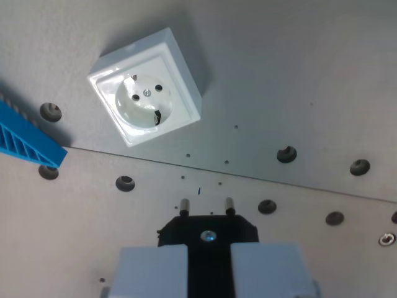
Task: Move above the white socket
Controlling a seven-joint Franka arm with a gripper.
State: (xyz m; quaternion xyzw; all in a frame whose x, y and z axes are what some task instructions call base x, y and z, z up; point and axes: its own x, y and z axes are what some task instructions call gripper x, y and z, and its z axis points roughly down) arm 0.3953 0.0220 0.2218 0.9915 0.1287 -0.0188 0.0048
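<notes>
The white socket (146, 88) is a square box with a round recess and two pin holes, standing on the grey plate in the upper left of the wrist view. My gripper (208, 254) is at the bottom centre, its pale fingers (152, 270) shut on a black plug (208, 233). The plug's two metal pins (183, 205) point up in the picture, toward the socket. The plug lies below and to the wrist view's right of the socket, well apart from it.
A blue ribbed plastic part (28, 139) juts in at the left edge. The grey metal plate (298, 74) has a seam running across it and several screw holes (286, 153) along the seam.
</notes>
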